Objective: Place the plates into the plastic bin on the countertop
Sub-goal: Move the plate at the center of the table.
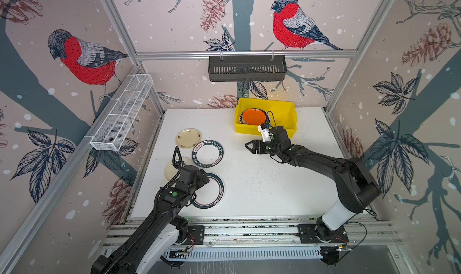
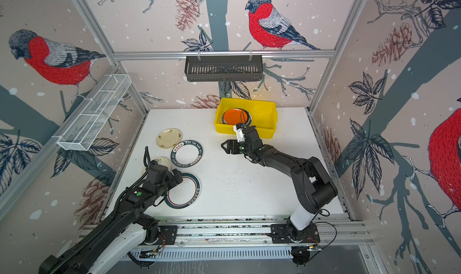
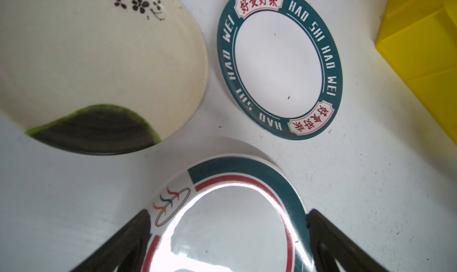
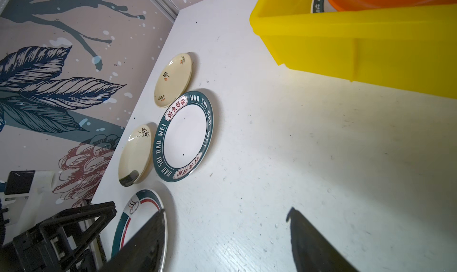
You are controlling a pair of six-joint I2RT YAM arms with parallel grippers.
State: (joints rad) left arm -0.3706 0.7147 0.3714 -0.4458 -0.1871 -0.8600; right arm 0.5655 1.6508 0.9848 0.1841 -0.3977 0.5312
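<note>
The yellow plastic bin [image 1: 262, 131] stands at the back of the countertop [image 1: 274, 180] and holds an orange plate [image 1: 252, 117] on top of a lettered-rim plate. Several plates lie flat on the left: a cream one [image 1: 188, 137], a white one with a lettered green rim [image 1: 207, 153], a second cream one [image 3: 99, 67] partly under my left arm, and a green-and-red-rimmed one [image 1: 214, 193]. My left gripper [image 3: 227, 221] is open just above that last plate, a finger at each side of it. My right gripper [image 1: 248, 145] hangs open and empty in front of the bin.
A dark slotted basket [image 1: 247, 68] hangs on the back rail and a white wire-mesh basket [image 1: 122, 113] on the left rail. Aluminium rails [image 1: 249, 229] edge the front, where both arm bases sit. Bare tabletop lies between the two arms.
</note>
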